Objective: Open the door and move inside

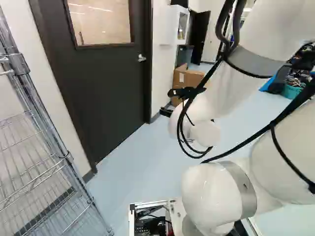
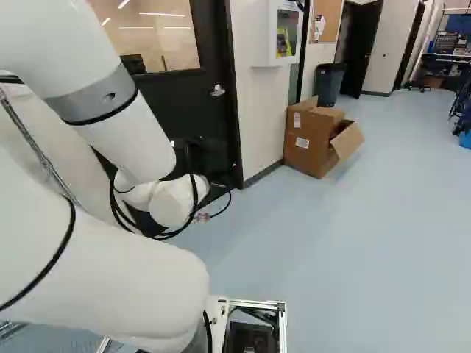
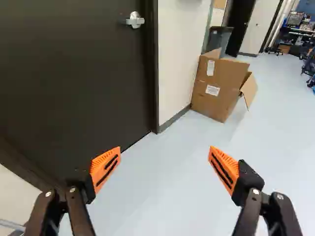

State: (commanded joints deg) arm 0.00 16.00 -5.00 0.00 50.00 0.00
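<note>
The gripper (image 1: 167, 102) shows at the middle of the left base view, black against the wall and floor near the door's handle side. In the wrist view the gripper (image 3: 164, 153) stands wide open, its orange pads apart with nothing between them. The dark door (image 1: 110, 93) is closed in its black frame and has a window in its upper part. Its silver lever handle (image 1: 141, 58) sits near the edge beside the white wall. Seen from the wrist, the handle (image 3: 134, 20) lies well ahead of the gripper, untouched, toward the left finger's side.
A wire shelf rack (image 1: 39, 162) stands close at the left of the left base view. Past the door frame, an open cardboard box (image 2: 316, 140) rests on the floor by the wall, a dark bin (image 2: 329, 83) behind it. A white cabinet (image 2: 276, 33) hangs above.
</note>
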